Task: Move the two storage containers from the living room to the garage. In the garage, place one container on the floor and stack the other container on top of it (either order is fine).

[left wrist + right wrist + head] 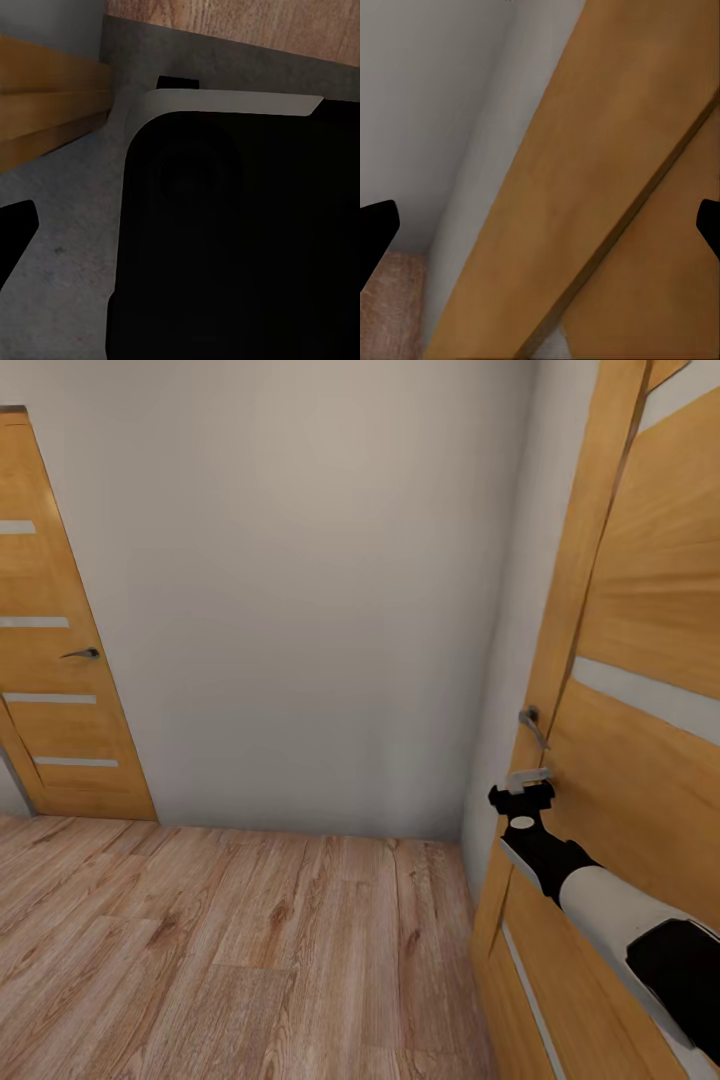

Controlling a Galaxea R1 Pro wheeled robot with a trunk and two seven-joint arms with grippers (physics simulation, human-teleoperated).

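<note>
The storage containers are out of view. I face a corner with a light wood plank floor (230, 950). My right arm reaches to a wooden door (650, 660) at the right. My right gripper (528, 778) hangs just below that door's metal handle (533, 725), close to the door face. In the right wrist view its dark fingertips (376, 240) stand far apart, open, with the door's edge (585, 195) and the pale wall between them. In the left wrist view one dark fingertip (15, 236) of my left gripper sits at the picture's edge, beside the robot's dark body (240, 240).
A pale wall (300, 580) closes the space ahead. A second wooden door (55, 660) with a handle (82, 654) stands shut at the left. The left wrist view has a grey surface (67, 255) beside a wooden strip (45, 105).
</note>
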